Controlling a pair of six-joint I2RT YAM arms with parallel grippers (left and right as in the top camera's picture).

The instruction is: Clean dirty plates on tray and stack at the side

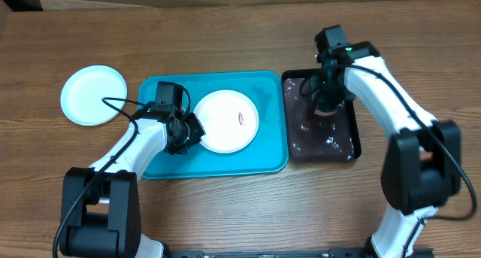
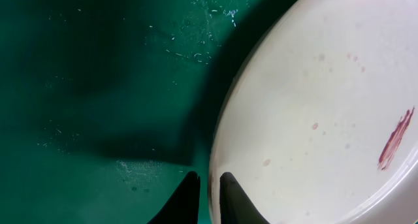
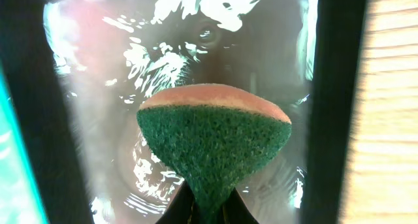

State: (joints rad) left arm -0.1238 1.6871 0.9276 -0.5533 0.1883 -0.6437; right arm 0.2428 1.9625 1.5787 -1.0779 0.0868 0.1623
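A white plate (image 1: 225, 121) with a red-brown smear lies on the turquoise tray (image 1: 267, 162). My left gripper (image 1: 188, 132) is at the plate's left edge; in the left wrist view its fingers (image 2: 208, 188) are slightly open either side of the white plate's rim (image 2: 313, 113). A light-blue-rimmed plate (image 1: 94, 95) lies on the table left of the tray. My right gripper (image 1: 326, 100) is over the black tray (image 1: 354, 141), shut on a green and pink sponge (image 3: 214, 139). The yellow-green-rimmed plate is out of view.
The black tray (image 3: 330, 87) holds shiny water with white flecks. Wooden table (image 1: 248, 213) lies all round both trays. Small drops sit on the turquoise tray floor (image 2: 98, 87).
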